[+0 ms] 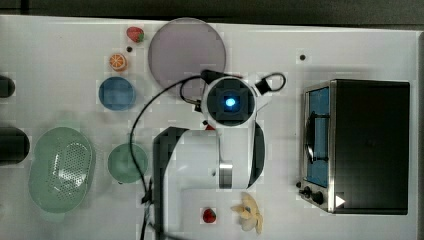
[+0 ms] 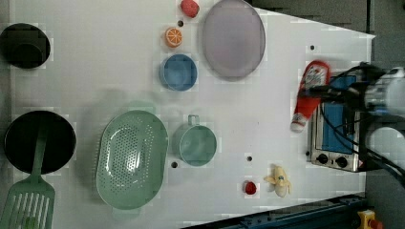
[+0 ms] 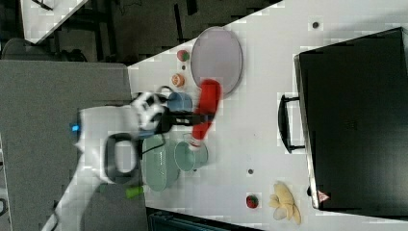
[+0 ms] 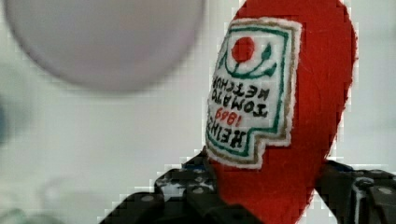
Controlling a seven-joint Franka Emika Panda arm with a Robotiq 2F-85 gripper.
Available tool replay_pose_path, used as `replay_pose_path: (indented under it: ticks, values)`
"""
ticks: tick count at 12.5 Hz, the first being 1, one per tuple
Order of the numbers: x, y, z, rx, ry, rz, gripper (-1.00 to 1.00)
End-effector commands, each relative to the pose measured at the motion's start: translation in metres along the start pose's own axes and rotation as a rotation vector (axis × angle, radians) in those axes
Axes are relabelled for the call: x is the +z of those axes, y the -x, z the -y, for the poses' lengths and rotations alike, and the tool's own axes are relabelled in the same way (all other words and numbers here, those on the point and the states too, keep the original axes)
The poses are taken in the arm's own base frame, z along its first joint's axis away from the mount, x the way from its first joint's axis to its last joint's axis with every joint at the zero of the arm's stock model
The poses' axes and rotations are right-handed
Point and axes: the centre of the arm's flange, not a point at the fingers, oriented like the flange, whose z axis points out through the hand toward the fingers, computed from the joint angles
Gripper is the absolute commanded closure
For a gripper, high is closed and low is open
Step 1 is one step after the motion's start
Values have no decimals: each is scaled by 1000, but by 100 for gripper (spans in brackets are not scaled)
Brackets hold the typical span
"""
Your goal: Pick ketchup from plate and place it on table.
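My gripper [image 3: 192, 118] is shut on the ketchup [image 3: 206, 113], a slim red bottle with a white label, gripping its lower body. In the left view the ketchup [image 2: 311, 93] hangs tilted in the air, white cap lowest, in front of the oven, with the gripper [image 2: 319, 90] across it. Up close in the wrist view, the dark fingers [image 4: 187, 193] clasp the ketchup [image 4: 280, 93] from both sides. The pale mauve plate [image 1: 186, 50] lies bare on the white table [image 1: 280, 45], just beyond the arm's wrist in the top view. The plate [image 4: 102, 42] sits off to the side of the bottle.
A black toaster oven [image 1: 370, 145] stands at the top view's right. At the top view's left are a blue bowl [image 1: 117, 93], green cup [image 1: 127, 162], green colander [image 1: 61, 167], orange half [image 1: 118, 61] and strawberry [image 1: 135, 34]. A banana [image 1: 249, 212] and another strawberry [image 1: 209, 215] lie near the arm's base.
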Motion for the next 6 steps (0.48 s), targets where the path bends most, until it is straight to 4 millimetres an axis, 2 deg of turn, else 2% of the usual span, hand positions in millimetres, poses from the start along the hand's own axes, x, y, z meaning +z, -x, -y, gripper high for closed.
replay_pose_path:
  ticks: [1,4,5,6]
  values:
    - [44,15,-17,133,4,93,-23]
    - [79,11,-17,136,1,93,-23]
    - [89,11,-17,137,0,94,-31]
    - [100,13,-17,137,0,101,-51]
